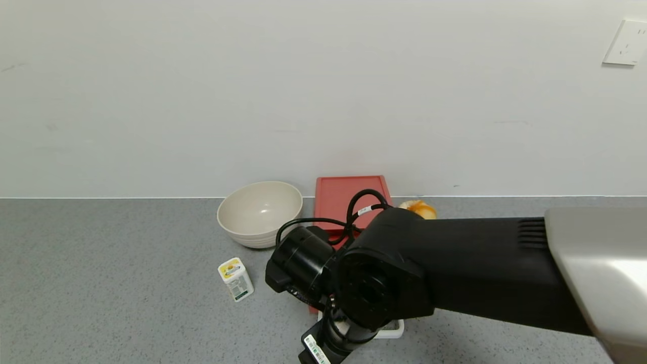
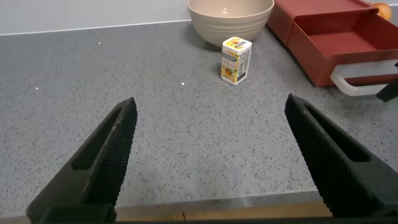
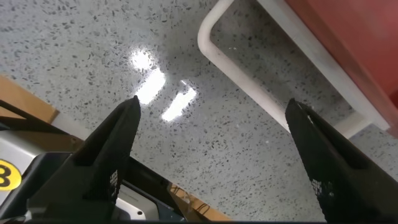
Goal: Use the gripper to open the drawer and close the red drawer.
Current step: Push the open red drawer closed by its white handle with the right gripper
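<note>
Head: red drawer (image 1: pixel 351 199) sits on the grey bench (image 1: pixel 126 283) by the wall, right of the bowl (image 1: pixel 260 212); the right arm (image 1: pixel 455 273) covers its front, with the white handle (image 1: pixel 391 331) peeking out below. Left wrist: left tool (image 2: pixel 211 155) spread wide above bare bench, tray (image 2: pixel 348 46) pulled out, carton (image 2: pixel 236 60) near it. Right wrist: right tool (image 3: pixel 214 158) released, fingers (image 3: pixel 106 155) apart over the bench just short of the handle (image 3: pixel 273 81), not touching.
</note>
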`<state>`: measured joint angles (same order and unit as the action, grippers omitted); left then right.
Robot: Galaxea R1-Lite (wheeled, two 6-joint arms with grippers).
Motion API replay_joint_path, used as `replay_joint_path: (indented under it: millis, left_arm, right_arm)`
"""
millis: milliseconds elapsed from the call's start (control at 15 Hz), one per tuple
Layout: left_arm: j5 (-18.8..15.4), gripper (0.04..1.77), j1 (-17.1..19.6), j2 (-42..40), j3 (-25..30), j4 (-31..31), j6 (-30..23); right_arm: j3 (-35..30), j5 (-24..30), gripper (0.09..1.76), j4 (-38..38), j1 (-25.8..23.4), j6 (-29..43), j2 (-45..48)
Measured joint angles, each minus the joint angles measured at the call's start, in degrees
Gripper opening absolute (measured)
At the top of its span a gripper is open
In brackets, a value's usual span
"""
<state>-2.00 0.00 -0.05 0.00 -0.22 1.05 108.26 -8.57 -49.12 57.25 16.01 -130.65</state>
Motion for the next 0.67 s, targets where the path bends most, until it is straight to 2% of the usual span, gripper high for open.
replay_joint_path:
  millis: [200, 667]
  left_arm:
    - [-0.01, 1.72, 0.00, 0.00, 0.00, -0.02, -0.01]
    - [0.00, 1.72, 0.00, 0.00, 0.00, -0.02, -0.01]
  right_arm:
    - [0.34, -2.51, 1.71, 0.09, 0.05, 0.37, -1.74]
    - [0.61, -3.69, 1.71, 0.11, -0.37, 1.60, -3.64]
